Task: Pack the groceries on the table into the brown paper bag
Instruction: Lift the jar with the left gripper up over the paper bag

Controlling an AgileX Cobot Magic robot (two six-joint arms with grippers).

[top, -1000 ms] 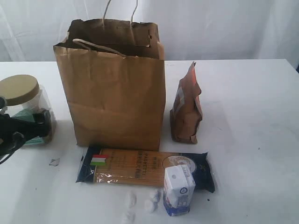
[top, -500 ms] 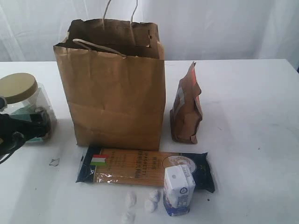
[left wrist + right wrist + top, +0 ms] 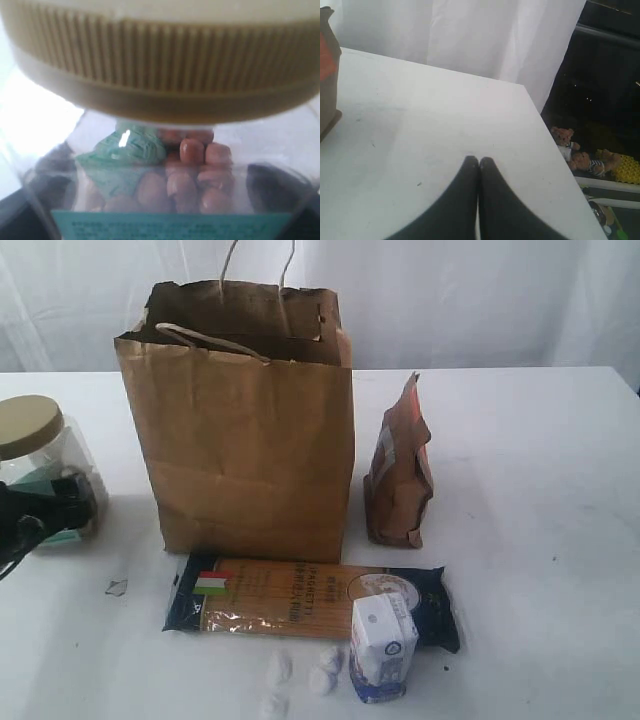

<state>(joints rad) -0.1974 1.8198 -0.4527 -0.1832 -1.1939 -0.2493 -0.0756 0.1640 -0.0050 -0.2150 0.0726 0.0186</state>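
My left gripper (image 3: 55, 502) is shut on the gold-lidded clear jar (image 3: 35, 445) at the far left, beside the brown paper bag (image 3: 250, 440). The left wrist view is filled by the jar (image 3: 165, 165), its ribbed gold lid (image 3: 160, 65) on top and dark fingers (image 3: 47, 175) on either side. The brown pouch (image 3: 398, 475) stands right of the bag. In front of the bag lies the spaghetti packet (image 3: 290, 597), with the blue-white carton (image 3: 382, 645) standing at its right end. My right gripper (image 3: 479, 161) is shut and empty over the table (image 3: 420, 115). The bottle and can are out of view.
Small white lumps (image 3: 300, 675) lie near the table's front edge, and a tiny scrap (image 3: 117, 587) sits left of the packet. In the right wrist view the pouch's edge (image 3: 327, 75) shows, the table's corner drops off, and teddy bears (image 3: 565, 140) lie beyond it.
The left gripper has carried the jar leftward and slightly up, away from the bag. Nothing else has moved.
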